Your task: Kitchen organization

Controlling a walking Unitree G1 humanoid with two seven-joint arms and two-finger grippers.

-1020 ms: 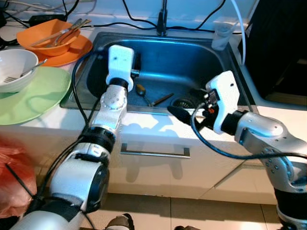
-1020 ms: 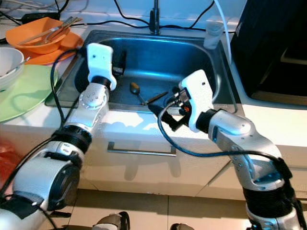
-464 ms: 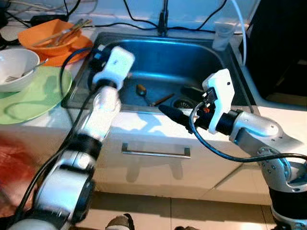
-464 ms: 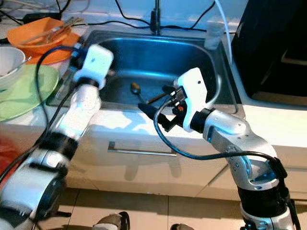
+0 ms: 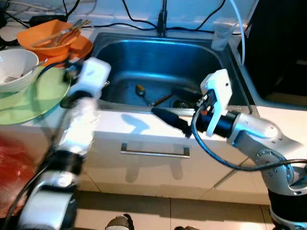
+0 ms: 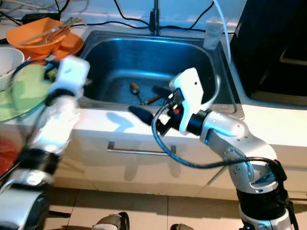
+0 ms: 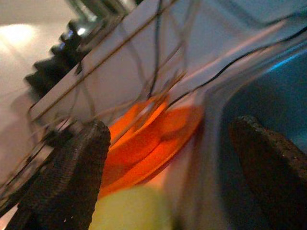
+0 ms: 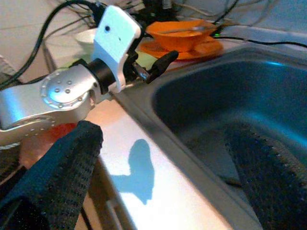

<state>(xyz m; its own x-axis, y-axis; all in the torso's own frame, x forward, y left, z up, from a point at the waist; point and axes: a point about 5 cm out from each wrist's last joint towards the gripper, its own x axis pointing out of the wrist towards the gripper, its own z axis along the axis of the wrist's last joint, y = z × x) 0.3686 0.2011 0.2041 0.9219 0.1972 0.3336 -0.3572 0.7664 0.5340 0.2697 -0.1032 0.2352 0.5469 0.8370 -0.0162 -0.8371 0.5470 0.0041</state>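
A steel sink [image 5: 158, 57] holds a spoon [image 5: 140, 90] and a dark stick-like utensil [image 5: 163, 99] near the drain. Left of it stand an orange bowl [image 5: 48, 38] with utensils on an orange plate [image 5: 82, 48], and a white bowl [image 5: 17, 67] with a fork on a green plate [image 5: 33, 96]. My left gripper [image 7: 168, 153] is open and empty at the sink's left rim, facing the orange plate; that arm is blurred. My right gripper [image 5: 175, 106] is open and empty over the sink's front edge.
A faucet [image 5: 162, 19] and cables run along the back wall. A clear cup [image 5: 220, 36] stands at the sink's back right corner, next to a black appliance [image 5: 283, 43]. Below the counter is a drawer handle [image 5: 154, 152]. A red bag [image 5: 9, 167] lies low left.
My left arm has swung out of the sink to the left, toward the plates. My right gripper has shifted a little left along the sink's front edge.
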